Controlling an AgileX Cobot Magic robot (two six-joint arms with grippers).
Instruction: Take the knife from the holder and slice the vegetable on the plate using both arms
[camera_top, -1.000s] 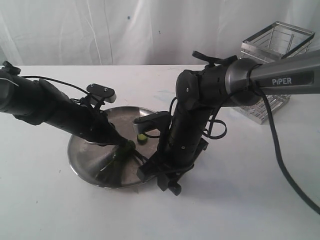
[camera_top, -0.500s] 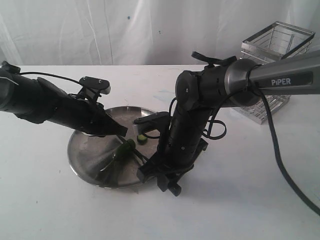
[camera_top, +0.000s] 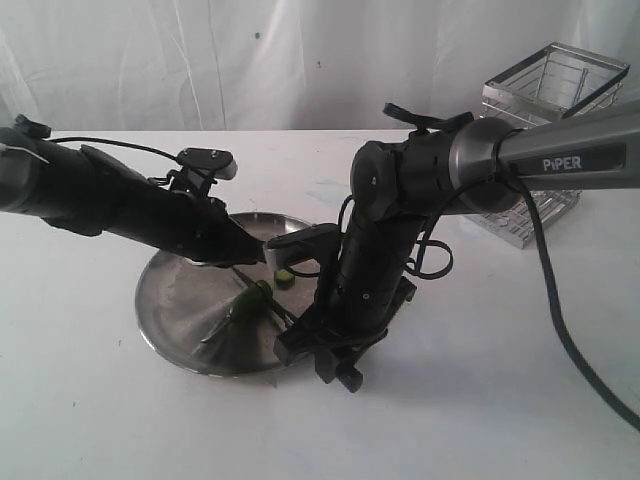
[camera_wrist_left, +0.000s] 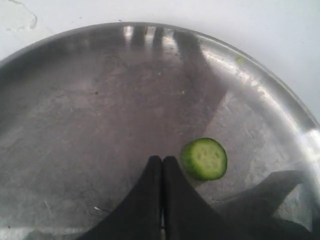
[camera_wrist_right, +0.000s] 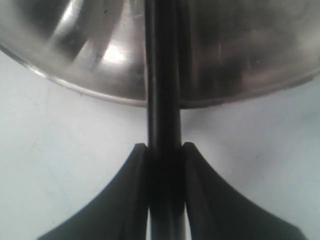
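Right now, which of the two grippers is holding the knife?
The right gripper, shut on the black knife. The left gripper is shut and empty, near a cut green slice.

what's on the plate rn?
On the plate: the vegetable and a cut slice beside the shut left gripper. The knife, clamped in the right gripper, reaches over it; its tip is hidden.

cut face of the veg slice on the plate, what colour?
Pale green with a darker green skin ring; the slice shows best in the left wrist view.
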